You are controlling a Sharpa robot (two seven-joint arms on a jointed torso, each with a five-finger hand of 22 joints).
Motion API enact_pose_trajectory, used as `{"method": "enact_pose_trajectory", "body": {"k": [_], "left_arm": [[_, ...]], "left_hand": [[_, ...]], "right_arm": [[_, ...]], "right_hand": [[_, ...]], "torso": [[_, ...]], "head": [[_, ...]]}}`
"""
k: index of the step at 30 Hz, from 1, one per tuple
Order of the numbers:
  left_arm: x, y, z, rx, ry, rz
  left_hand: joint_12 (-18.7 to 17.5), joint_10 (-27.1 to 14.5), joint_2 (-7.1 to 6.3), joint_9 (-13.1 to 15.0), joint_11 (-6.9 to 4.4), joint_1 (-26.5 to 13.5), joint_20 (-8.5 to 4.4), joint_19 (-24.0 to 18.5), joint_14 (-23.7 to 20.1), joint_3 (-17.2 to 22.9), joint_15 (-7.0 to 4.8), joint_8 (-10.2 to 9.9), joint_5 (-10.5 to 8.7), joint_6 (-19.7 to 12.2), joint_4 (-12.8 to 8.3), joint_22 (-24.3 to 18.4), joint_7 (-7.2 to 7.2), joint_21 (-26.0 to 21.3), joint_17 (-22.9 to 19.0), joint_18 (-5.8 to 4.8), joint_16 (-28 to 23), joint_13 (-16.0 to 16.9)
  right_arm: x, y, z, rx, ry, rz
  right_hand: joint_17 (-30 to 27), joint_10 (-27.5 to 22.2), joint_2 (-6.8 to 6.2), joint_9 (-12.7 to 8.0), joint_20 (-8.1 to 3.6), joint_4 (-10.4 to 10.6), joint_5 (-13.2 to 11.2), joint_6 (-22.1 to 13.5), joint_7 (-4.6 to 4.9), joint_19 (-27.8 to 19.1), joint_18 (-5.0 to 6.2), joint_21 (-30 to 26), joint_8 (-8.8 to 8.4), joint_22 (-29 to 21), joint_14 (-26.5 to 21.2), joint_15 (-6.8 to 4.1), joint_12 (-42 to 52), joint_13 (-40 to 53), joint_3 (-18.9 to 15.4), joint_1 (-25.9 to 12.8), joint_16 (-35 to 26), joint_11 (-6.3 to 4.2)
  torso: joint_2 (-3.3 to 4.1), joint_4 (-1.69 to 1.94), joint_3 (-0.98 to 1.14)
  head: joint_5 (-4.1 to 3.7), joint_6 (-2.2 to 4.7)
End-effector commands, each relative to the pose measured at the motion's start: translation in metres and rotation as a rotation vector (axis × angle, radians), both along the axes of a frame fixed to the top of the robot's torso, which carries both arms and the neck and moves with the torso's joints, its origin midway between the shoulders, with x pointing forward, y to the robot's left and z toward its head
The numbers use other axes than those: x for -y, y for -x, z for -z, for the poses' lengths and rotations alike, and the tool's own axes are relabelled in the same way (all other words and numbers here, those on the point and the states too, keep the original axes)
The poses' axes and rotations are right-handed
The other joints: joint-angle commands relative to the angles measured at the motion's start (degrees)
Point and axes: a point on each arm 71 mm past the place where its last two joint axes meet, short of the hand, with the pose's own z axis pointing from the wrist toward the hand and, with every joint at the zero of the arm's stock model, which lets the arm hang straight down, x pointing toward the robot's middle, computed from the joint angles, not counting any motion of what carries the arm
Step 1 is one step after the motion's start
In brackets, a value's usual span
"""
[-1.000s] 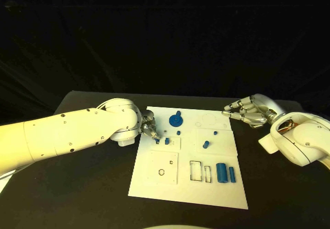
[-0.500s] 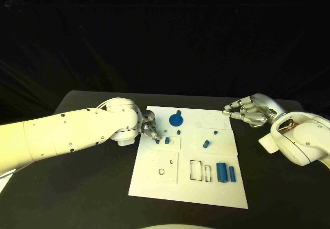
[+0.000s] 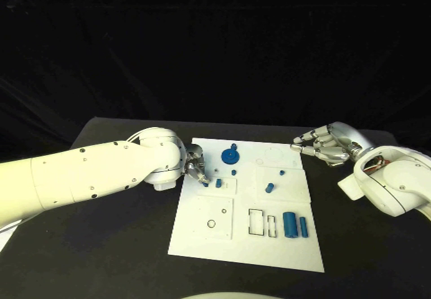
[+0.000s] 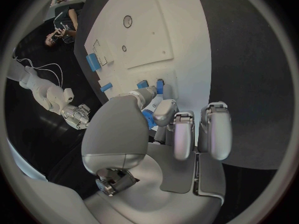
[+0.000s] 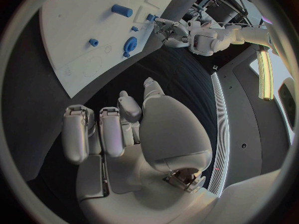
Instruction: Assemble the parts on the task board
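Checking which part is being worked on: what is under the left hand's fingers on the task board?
Under the left hand, a small blue part shows between its fingers, over the white task board. The fingers hide how it sits.

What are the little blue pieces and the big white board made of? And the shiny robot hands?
The small blue pieces look like matte plastic: even colour, no gleam. The flat white task board seems plastic or painted sheet, smooth and dull; I can't tell which. The silver left robot hand and right robot hand look like brushed metal with soft highlights, possibly coated plastic.
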Motion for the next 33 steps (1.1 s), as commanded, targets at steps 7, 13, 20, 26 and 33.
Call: {"method": "enact_pose_trajectory", "body": {"k": [7,13,20,26,33], "left_arm": [[-0.0013,0.0027,0.0028,-0.039,-0.042,0.006],[-0.0032,0.0026,0.0050,-0.070,-0.055,0.003],[-0.0036,0.0003,0.0068,-0.085,-0.064,0.001],[-0.0029,-0.0021,0.0078,-0.085,-0.064,-0.004],[-0.0013,-0.0035,0.0077,-0.078,-0.060,-0.009]], "left_hand": [[0.13,0.34,-0.46,0.14,0.06,-0.22,-0.23,3.06,6.04,7.77,-0.42,0.47,0.40,0.64,-7.17,10.51,-0.63,0.23,15.09,-0.30,0.17,0.06],[0.05,0.43,-0.27,0.28,-0.07,-1.60,-0.27,2.98,6.04,8.24,-0.52,0.74,0.49,0.94,-6.52,10.40,-0.86,0.07,15.09,-0.26,0.17,0.01],[0.23,0.64,-0.14,0.42,-0.37,-3.61,-0.41,3.08,6.04,8.04,-0.75,1.12,0.37,1.56,-5.68,10.57,-1.31,0.19,15.09,-0.30,0.17,0.26],[0.41,0.80,-0.25,0.35,-0.64,-5.54,-0.60,3.16,6.04,7.17,-0.97,1.19,0.30,1.99,-4.79,10.71,-1.66,0.28,15.09,-0.34,0.17,0.52],[0.50,0.86,-0.17,0.32,-0.73,-6.25,-0.68,3.21,6.04,6.86,-1.06,1.22,0.31,2.22,-4.44,10.80,-1.79,0.35,15.09,-0.36,0.17,0.64]], "right_arm": [[-0.0018,0.0007,0.0003,0.001,0.002,-0.016],[-0.0016,0.0010,0.0002,0.001,0.002,-0.015],[-0.0011,0.0015,0.0000,0.002,0.002,-0.014],[-0.0009,0.0019,-0.0002,0.003,0.001,-0.013],[-0.0006,0.0024,-0.0004,0.003,0.001,-0.013]], "right_hand": [[-0.06,-0.18,0.72,0.07,-0.08,0.10,0.25,0.37,-0.06,-0.47,1.04,-0.35,0.07,2.31,2.71,-0.53,-0.25,-0.09,-0.58,0.00,-0.27,-0.26],[-0.06,-0.18,0.72,0.07,-0.08,0.10,0.25,0.37,-0.06,-0.47,1.04,-0.35,0.07,2.31,2.71,-0.53,-0.25,-0.09,-0.58,0.00,-0.27,-0.26],[-0.06,-0.18,0.72,0.07,-0.08,0.10,0.25,0.37,-0.06,-0.47,1.04,-0.35,0.07,2.31,2.71,-0.53,-0.25,-0.09,-0.58,0.00,-0.27,-0.26],[-0.06,-0.18,0.72,0.07,-0.08,0.10,0.25,0.37,-0.06,-0.47,1.04,-0.35,0.07,2.31,2.71,-0.53,-0.25,-0.09,-0.58,0.00,-0.27,-0.26],[-0.06,-0.18,0.72,0.07,-0.08,0.10,0.25,0.37,-0.06,-0.47,1.04,-0.35,0.07,2.31,2.71,-0.53,-0.25,-0.09,-0.58,0.00,-0.27,-0.26]], "torso": [[-0.01,-0.07,0.07],[0.01,-0.05,0.11],[0.03,-0.11,0.07],[0.01,-0.12,0.11],[0.01,-0.07,0.08]], "head": [[0.11,-0.12],[0.09,-0.13],[0.05,-0.20],[0.04,-0.20],[-0.07,-0.17]]}}
